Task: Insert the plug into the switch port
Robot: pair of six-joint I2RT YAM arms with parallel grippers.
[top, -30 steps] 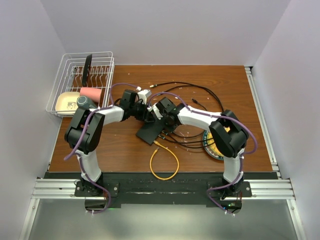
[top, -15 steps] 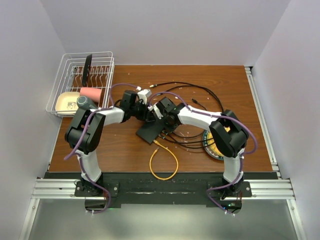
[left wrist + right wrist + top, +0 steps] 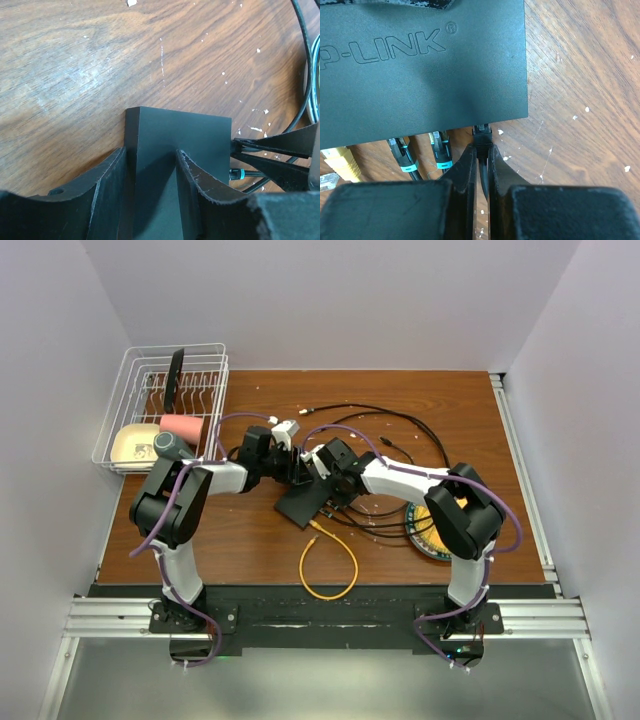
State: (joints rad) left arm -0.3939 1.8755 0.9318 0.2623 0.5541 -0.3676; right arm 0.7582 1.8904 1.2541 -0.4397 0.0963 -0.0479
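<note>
Right wrist: right pincer (image 3: pixel 481 150) clenched on plug (image 3: pixel 482 133) at switch (image 3: pixel 420 75) edge (near its corner); left pincer (image 3: pixel 150 152) seemingly grasps switch.

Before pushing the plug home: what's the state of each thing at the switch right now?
flat matte-black switch box: lying flat
small black plug: at end port, seating unclear
left gripper: shut on the switch box's corner
right gripper: shut on the small black plug
two teal-banded plugs: plugged in

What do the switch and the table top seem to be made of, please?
The switch: likely plastic, possibly metal; matte black, with moulded lettering. The table top: wood or wood-look laminate; brown grain shows, with a slight sheen.
</note>
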